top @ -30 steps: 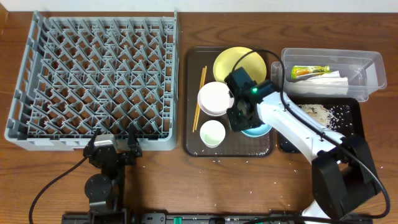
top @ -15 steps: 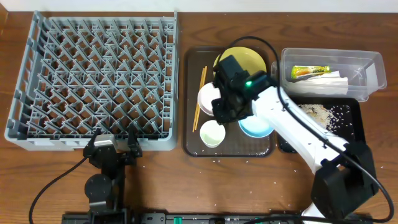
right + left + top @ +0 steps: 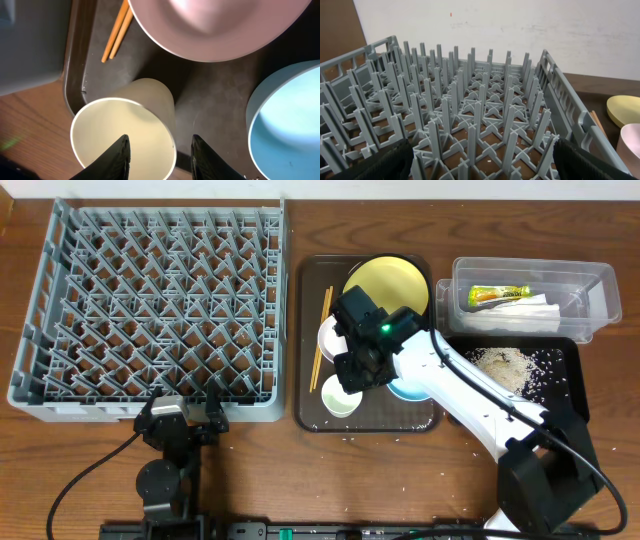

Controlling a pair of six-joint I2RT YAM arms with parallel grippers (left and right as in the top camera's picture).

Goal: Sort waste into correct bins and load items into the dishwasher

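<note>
Far left, the rack (image 3: 160,300) holds no dishes. At its near edge sits the left gripper (image 3: 480,162), spread wide and holding nothing. On the brown tray (image 3: 303,418) lie chopsticks (image 3: 321,340), a white bowl (image 3: 328,340), a cup (image 3: 115,135), a plate (image 3: 395,280) and a blue bowl (image 3: 412,390). The right gripper (image 3: 160,150), half-open and holding nothing, straddles the cup's right wall. Pinching that rim off-centre could tip the cup against the white bowl, or let it slip. Far right, a tub (image 3: 590,285) holds the sachet (image 3: 497,295) and napkin (image 3: 530,315).

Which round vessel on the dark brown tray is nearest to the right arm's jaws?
The small white cup: the right gripper hangs over its rim, while the larger white bowl and the light-blue bowl lie off to the sides.
</note>
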